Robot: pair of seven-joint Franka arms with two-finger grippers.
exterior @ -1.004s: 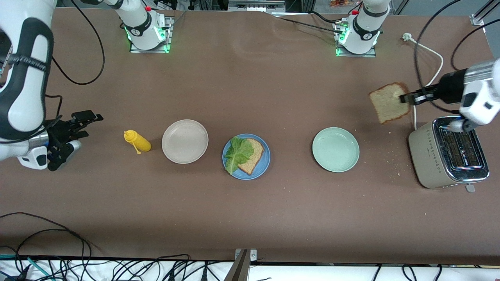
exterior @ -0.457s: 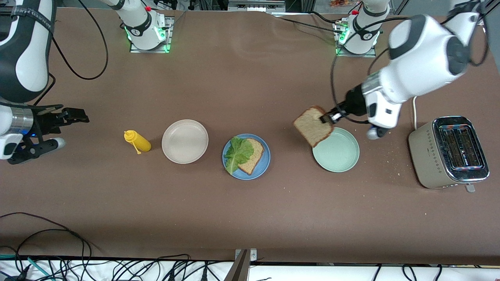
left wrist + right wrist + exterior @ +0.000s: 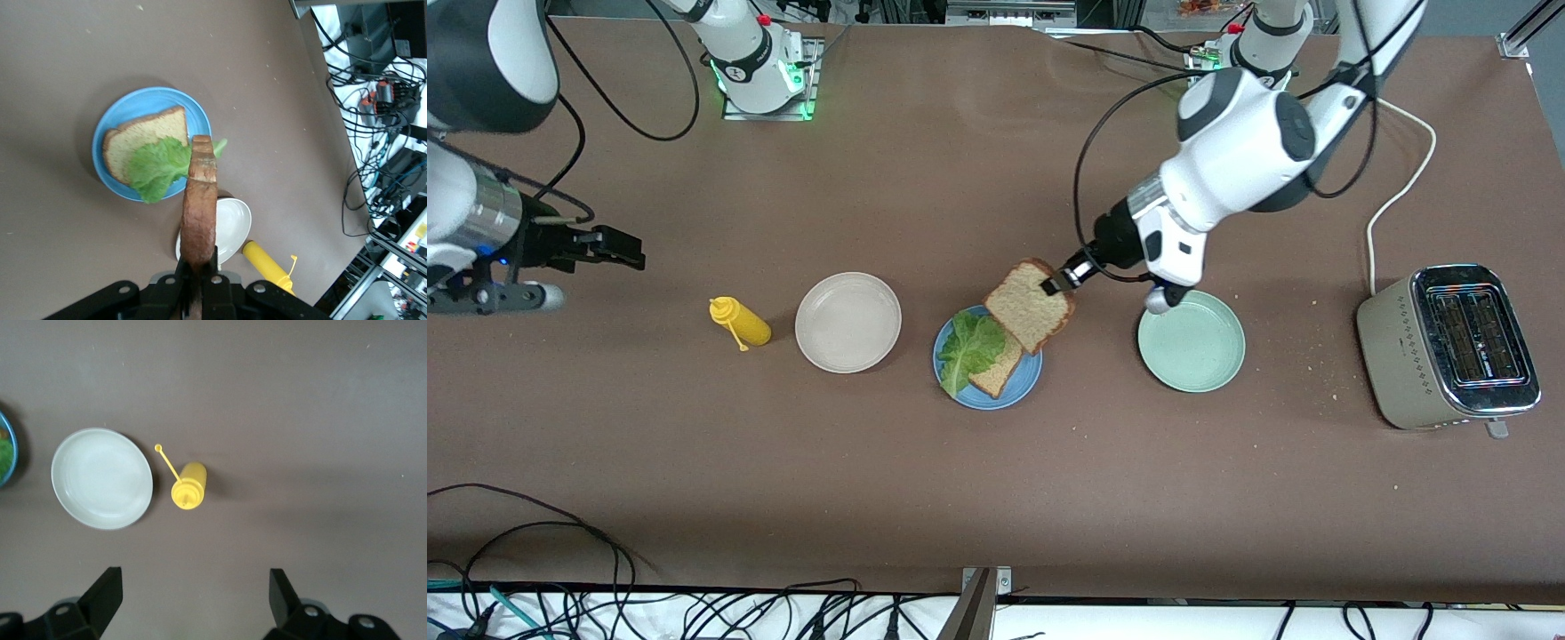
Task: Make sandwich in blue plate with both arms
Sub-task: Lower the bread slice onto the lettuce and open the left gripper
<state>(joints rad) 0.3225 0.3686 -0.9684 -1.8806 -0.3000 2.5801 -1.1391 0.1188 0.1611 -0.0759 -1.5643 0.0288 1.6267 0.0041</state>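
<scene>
Left gripper clamped on a brown speckled toast slice, held over the round matte blue plate.

On that plate lie a second toast slice and a ruffled green lettuce leaf. Round pale green plate sits toward the left arm's end, round beige plate and yellow squeeze bottle toward the right arm's. Right gripper waits with fingers apart over bare table near the bottle.

Left hand holds toast over blue plate.
</scene>
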